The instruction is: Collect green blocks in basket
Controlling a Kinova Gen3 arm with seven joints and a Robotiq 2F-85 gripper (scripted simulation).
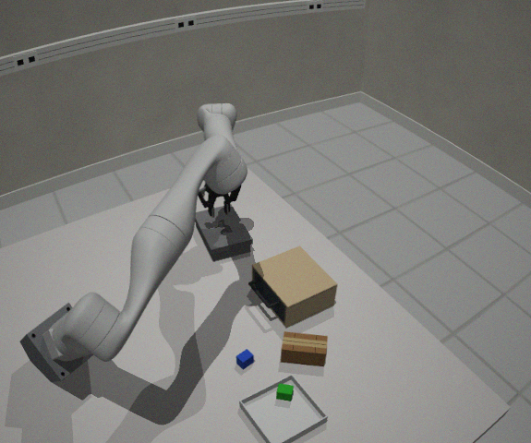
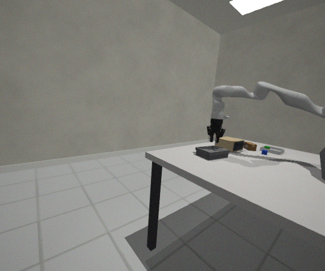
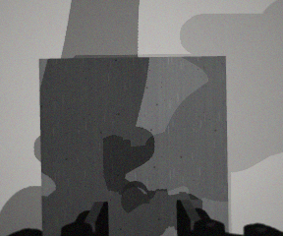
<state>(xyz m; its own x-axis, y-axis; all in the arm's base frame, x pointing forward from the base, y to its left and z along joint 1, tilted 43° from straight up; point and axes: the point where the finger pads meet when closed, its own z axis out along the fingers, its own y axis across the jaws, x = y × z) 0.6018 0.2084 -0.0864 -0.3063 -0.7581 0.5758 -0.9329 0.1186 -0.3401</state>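
Note:
My gripper is partly open and empty, pointing down above the dark metal box. The box's flat grey lid lies on it; its round knob shows in shadow, just ahead of the fingers in the wrist view. The box's inside is hidden. A green block lies inside the basket, near its back corner. The light wooden cabinet has a dark drawer front that looks shut or nearly shut; its inside is hidden.
A blue block lies on the table between the cabinet and the basket. A brown box with a pale stripe stands between cabinet and basket, farther right. The cabinet's dark handle sticks out towards the arm's base.

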